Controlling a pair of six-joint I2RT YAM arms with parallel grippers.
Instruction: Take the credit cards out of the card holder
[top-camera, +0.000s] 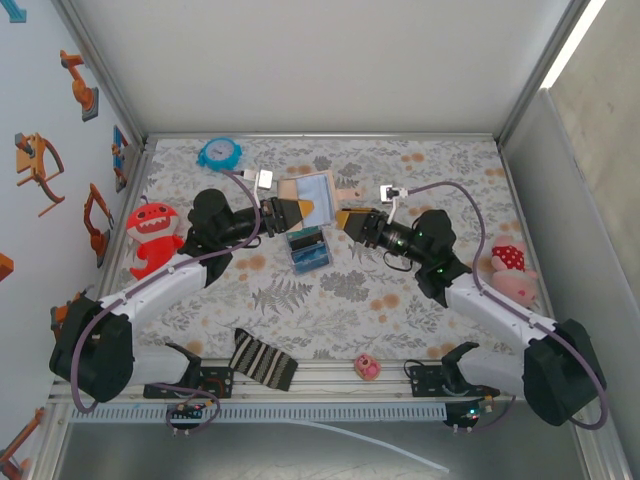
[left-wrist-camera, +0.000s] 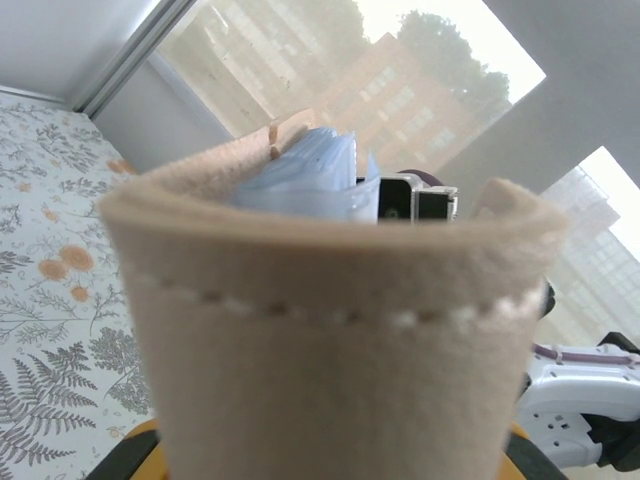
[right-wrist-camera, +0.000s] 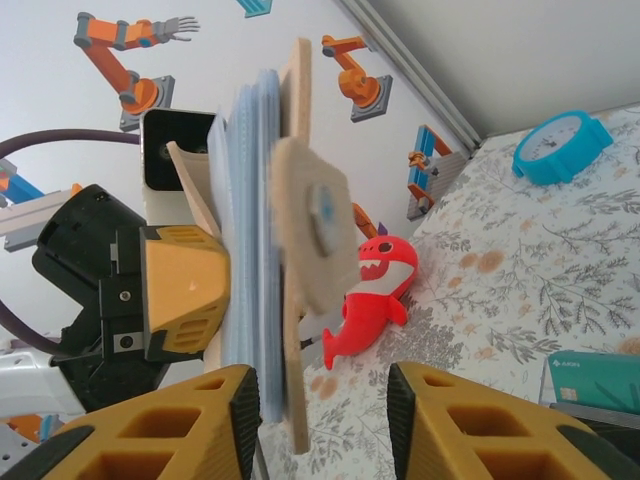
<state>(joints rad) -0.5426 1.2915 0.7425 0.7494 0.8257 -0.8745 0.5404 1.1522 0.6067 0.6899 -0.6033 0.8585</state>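
Your left end effector (top-camera: 303, 210) clenches the floppy card holder (top-camera: 312, 190), upper centre; right end effector (top-camera: 344, 219) gapes: pinch its flap (right-wrist-camera: 310, 225).

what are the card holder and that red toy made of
Card holder: the outside looks like tan felt, matte and fuzzy at the rim, with a row of pale stitches. Inner pockets: probably thin pale blue plastic, faintly glossy and see-through, though blurred. Red toy: likely plush fabric, going by its soft rounded shape; hard to be sure.
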